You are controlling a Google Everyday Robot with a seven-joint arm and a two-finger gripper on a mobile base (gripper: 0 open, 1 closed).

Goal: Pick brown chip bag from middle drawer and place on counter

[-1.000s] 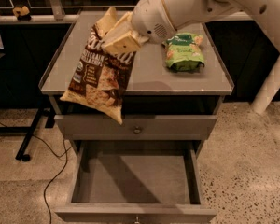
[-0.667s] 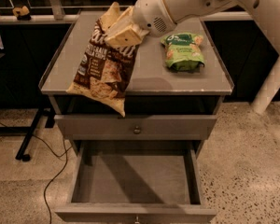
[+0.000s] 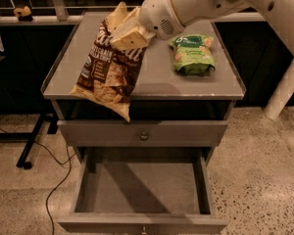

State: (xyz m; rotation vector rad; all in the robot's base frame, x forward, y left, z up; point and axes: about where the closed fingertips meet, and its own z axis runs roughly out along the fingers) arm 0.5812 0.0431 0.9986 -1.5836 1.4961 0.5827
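Observation:
The brown chip bag [image 3: 109, 70] hangs from my gripper [image 3: 123, 29], which is shut on its pale upper end. The bag dangles tilted over the counter's [image 3: 157, 80] left half, its lower corner reaching past the front edge in the picture. The middle drawer [image 3: 143, 190] is pulled open below and shows only its bare grey floor. My white arm comes in from the upper right.
A green snack bag [image 3: 193, 53] lies on the right half of the counter. The shut top drawer front with a round knob [image 3: 144, 136] sits under the counter. A black stand and cable [image 3: 49, 180] are on the floor at left.
My gripper has carried the brown chip bag a little further back and to the right over the counter. The drawer and the green bag have not moved.

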